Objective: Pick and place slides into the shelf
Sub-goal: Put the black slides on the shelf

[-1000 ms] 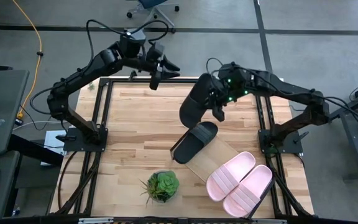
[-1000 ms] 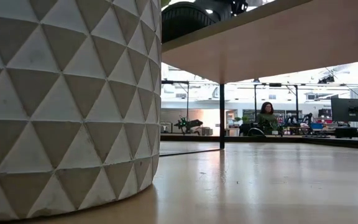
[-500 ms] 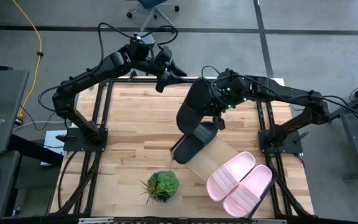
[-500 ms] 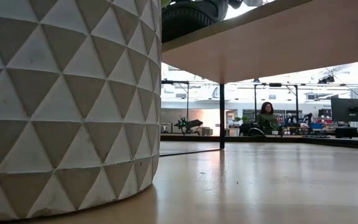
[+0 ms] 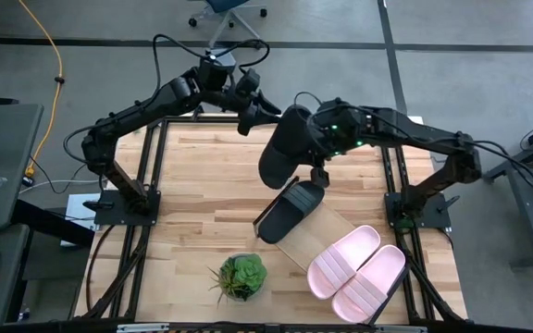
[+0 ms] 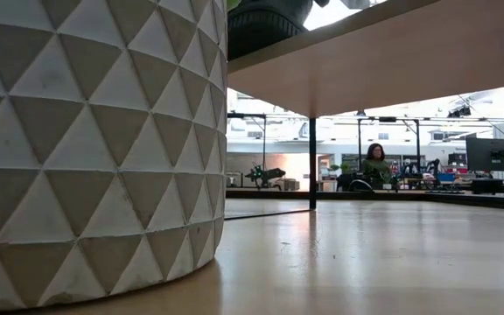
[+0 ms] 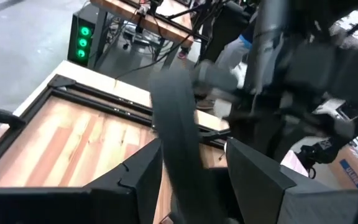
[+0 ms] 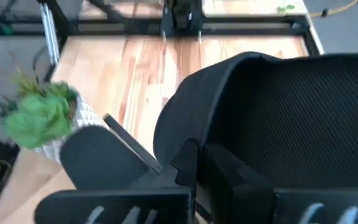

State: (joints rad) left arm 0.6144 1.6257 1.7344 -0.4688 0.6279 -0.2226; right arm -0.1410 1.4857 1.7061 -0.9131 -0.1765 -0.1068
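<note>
- Since a second ago, the left tool [image 5: 259,104] has swung in from the far edge toward the right tool [image 5: 320,148], its fingers apart on either side of the raised black slide [image 5: 283,148].
- Right tool is clamped on that slide, holding it up above the counter [image 5: 192,185]; this looks like a handover, or a second grip to turn the shoe.
- Its mate, the other black slide [image 5: 290,211], lies at the far end of the shelf [image 5: 308,236], and the two pink slides [image 5: 354,268] fill the near end.
- A potted plant [image 5: 240,276] stands just beside the shelf.
</note>
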